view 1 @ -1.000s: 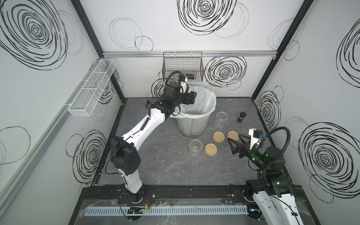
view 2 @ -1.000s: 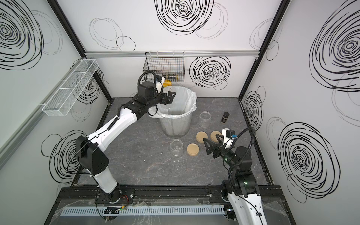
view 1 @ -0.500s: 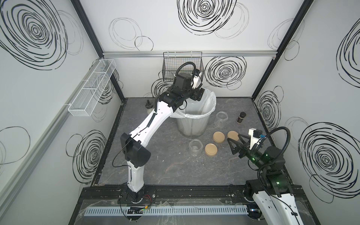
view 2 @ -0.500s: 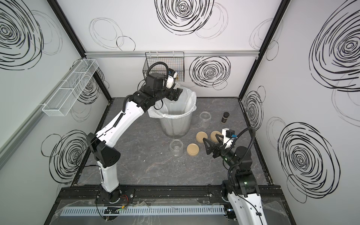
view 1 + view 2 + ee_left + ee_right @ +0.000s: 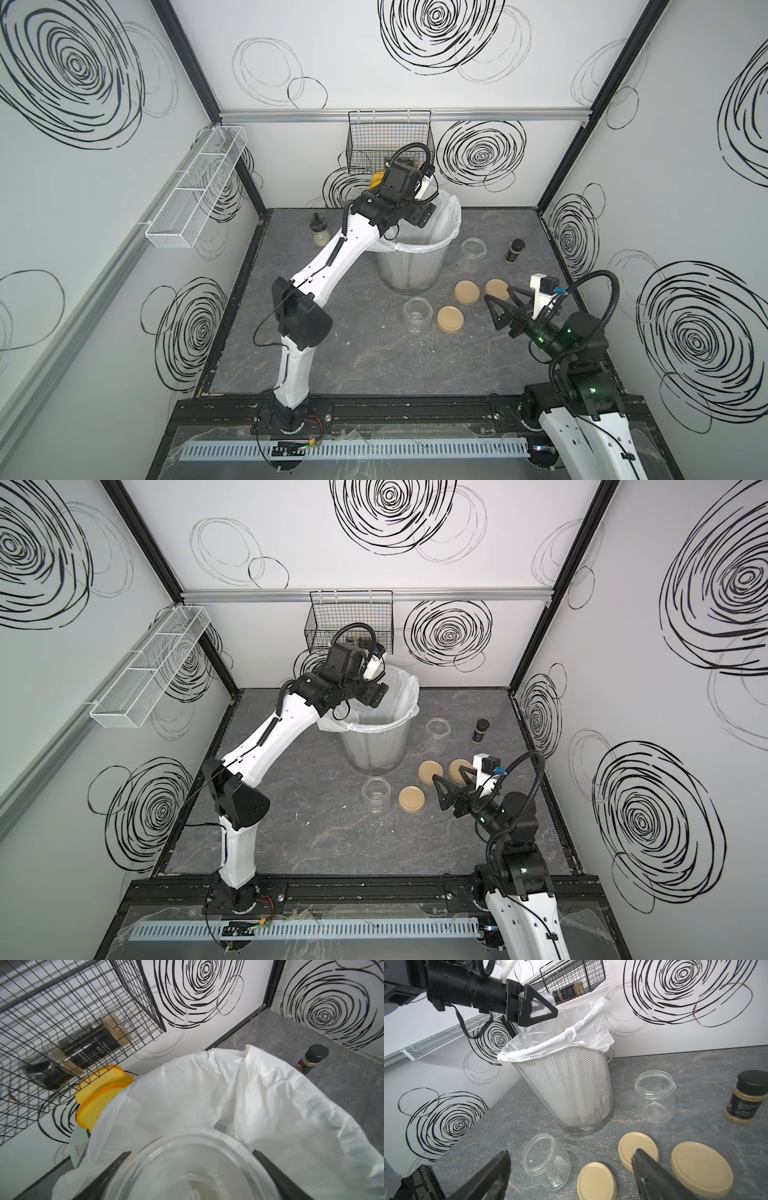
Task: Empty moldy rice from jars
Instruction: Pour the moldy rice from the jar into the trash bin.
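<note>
Tipping jar (image 5: 187,1178) over bin (image 5: 566,1088) — left gripper (image 5: 190,1152) jaws clamped on it; hold mouth inside liner (image 5: 270,1095), shake gently. Right gripper (image 5: 498,293) jaws released.

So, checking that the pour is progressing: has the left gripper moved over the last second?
Yes. The left gripper, holding a jar, has gone further in over the bin, away from its left rim, and its wrist is now just below the wall basket.

Lined mesh bin (image 5: 411,266) — standing between stoppered bottle (image 5: 319,233) and spice shaker (image 5: 514,250).
</note>
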`<action>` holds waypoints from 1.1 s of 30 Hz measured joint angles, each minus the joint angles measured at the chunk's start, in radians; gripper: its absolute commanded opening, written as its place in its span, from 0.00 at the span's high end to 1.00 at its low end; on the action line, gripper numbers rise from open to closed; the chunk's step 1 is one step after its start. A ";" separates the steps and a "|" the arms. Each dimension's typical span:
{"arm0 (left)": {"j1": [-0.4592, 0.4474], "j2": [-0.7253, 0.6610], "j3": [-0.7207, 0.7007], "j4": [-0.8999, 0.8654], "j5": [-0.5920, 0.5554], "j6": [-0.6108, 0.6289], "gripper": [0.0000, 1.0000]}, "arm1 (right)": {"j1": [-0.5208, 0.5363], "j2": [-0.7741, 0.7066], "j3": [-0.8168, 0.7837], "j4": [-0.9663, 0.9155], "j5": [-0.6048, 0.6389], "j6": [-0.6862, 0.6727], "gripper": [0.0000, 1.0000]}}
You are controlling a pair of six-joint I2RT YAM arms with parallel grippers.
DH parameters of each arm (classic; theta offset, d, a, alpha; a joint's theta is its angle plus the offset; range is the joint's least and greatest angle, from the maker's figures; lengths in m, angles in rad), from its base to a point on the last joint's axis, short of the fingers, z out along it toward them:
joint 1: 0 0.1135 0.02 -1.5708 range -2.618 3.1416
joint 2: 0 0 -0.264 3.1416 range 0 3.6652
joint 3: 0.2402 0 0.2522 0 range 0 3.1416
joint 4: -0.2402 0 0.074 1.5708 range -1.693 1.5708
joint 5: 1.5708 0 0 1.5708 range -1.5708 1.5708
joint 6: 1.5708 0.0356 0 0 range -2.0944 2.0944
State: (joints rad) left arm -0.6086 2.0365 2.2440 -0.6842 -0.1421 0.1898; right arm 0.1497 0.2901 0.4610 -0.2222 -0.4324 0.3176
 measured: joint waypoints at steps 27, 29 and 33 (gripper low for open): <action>0.169 -0.402 -0.641 0.662 0.383 -0.463 0.33 | 0.000 0.090 0.001 0.039 -0.016 0.007 0.08; 0.172 -0.438 -0.690 0.764 0.407 -0.517 0.33 | 0.000 0.104 0.002 0.056 -0.023 0.007 0.08; 0.182 -0.475 -0.768 0.930 0.421 -0.601 0.33 | 0.000 0.138 0.011 0.087 -0.040 0.006 0.08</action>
State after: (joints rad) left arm -0.4263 1.5620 1.4765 0.2459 0.2787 -0.4114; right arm 0.1497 0.4282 0.4725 -0.1349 -0.4728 0.3241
